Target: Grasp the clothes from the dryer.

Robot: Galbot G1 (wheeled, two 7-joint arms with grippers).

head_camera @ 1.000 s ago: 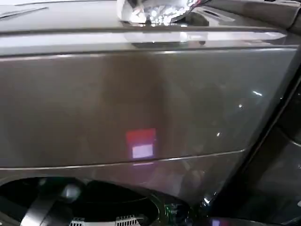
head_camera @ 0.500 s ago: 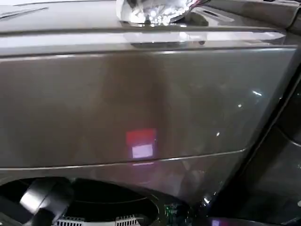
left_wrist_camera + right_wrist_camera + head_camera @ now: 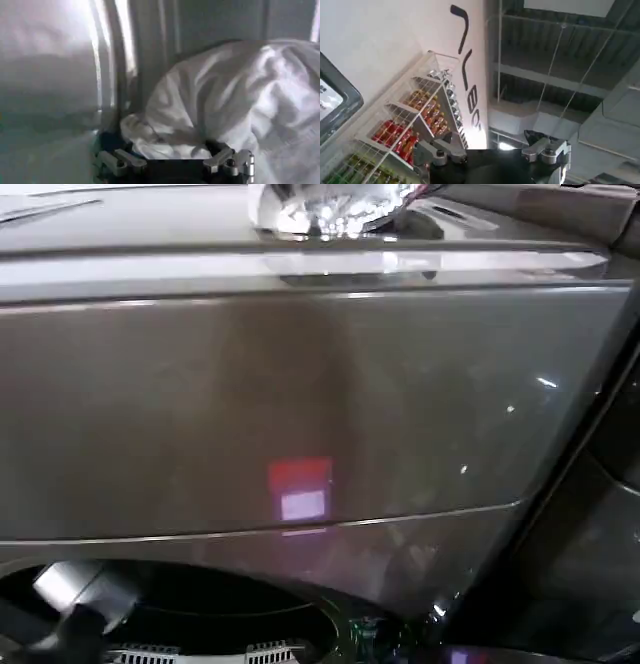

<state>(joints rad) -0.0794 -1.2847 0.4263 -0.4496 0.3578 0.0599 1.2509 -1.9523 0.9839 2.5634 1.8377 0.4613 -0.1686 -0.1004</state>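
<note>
Dryer (image 3: 300, 404): large bronze-grey metal machine; its front panel spans the head view, with a red and white glint at centre. The dark round porthole opening (image 3: 200, 604) sits at the near left, along the lower edge.

Left arm (image 3: 75, 599): grey, cylindrical, reaching into the porthole at the near left of the head view.

Left gripper (image 3: 172, 150): inside the drum, seen from its own wrist camera. Both metal finger bases show at the edge of the picture, spread apart, jaws parted. The fabric sits between and just beyond them; whether the fingers (image 3: 222, 159) touch it cannot be told.

Clothes (image 3: 225, 100): a white to pale grey piece, crumpled in soft folds, heaped on the drum floor against the ribbed metal drum wall (image 3: 150, 45). It lies directly ahead of the left gripper, just beside the fingers.

Right gripper (image 3: 490, 150): away from the dryer, pointed upward toward the room's ceiling (image 3: 560, 60). Finger bases are set wide, jaws parted, nothing between them.

Surroundings, right wrist view: white wall with dark lettering (image 3: 465, 65); a white wire rack (image 3: 415, 125) stocked with red and orange bottles.

Shiny silver object (image 3: 330, 209): on top of the dryer, at the far edge.
</note>
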